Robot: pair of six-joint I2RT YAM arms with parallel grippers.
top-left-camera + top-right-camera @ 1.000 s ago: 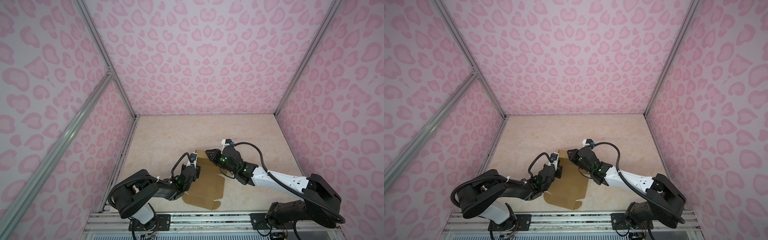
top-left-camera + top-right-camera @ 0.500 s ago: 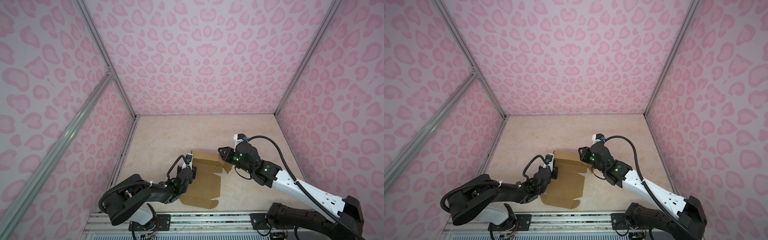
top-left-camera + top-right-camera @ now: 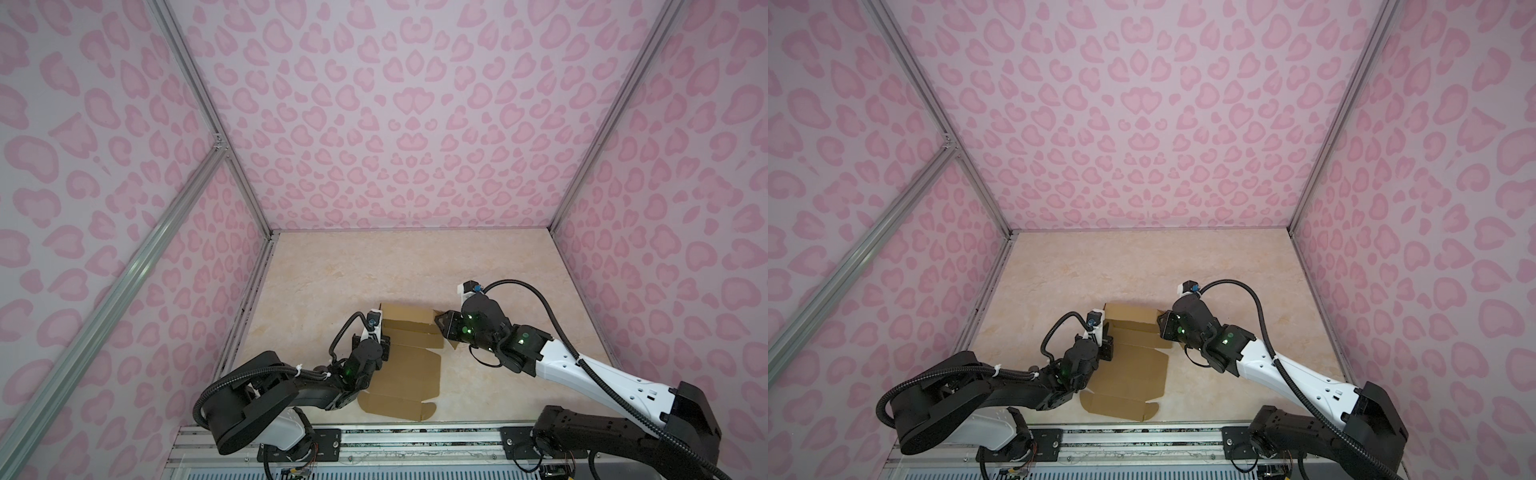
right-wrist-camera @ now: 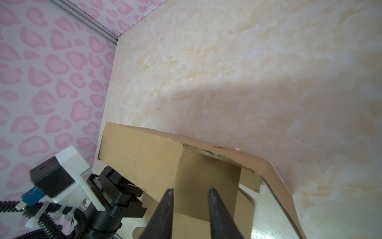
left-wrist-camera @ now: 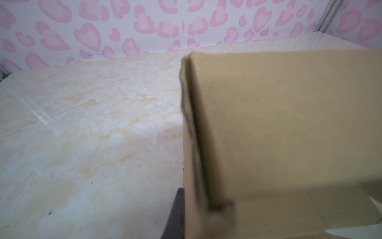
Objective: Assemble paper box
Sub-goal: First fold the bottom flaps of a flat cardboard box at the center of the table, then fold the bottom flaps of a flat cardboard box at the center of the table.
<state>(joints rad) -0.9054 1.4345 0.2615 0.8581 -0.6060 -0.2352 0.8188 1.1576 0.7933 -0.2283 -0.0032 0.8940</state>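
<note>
Right wrist view alone shows the right tool [image 4: 190, 191] spread at the paper box [image 4: 144, 157]; the left tool [image 3: 383, 344] pinches it.

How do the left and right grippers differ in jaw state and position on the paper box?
The left gripper has its jaws shut on the raised left wall of the paper box; the right gripper has its jaws apart, holding nothing. The left gripper sits at the box's left edge, the right gripper at its far right corner. Both are at the box's folded far end, the left lower than the right.
</note>
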